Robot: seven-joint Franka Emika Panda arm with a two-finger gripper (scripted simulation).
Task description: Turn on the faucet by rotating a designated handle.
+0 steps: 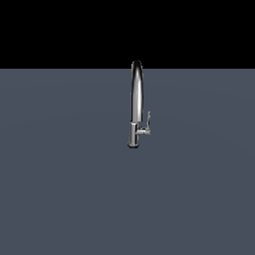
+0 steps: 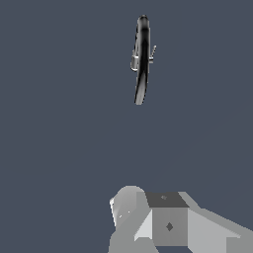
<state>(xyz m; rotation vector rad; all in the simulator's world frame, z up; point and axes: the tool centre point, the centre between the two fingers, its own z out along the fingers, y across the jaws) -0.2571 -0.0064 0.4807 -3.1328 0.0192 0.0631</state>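
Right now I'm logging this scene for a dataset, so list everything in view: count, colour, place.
faucet: one, chrome, upright on the floor, slightly toward the exterior view's right of centre, arched spout on top.
handle: one, chrome, on a short stub off the faucet's base toward the exterior view's right, tip bent up.
floor: one, slate grey, flat, under everything.
pincer: one, grey and white, wrist view only, apart from the faucet; fingers not distinguishable.

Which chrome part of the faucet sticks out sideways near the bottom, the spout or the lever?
The handle: a short lever on the exterior view's right of the faucet base, tip bent upward. The spout arches overhead.
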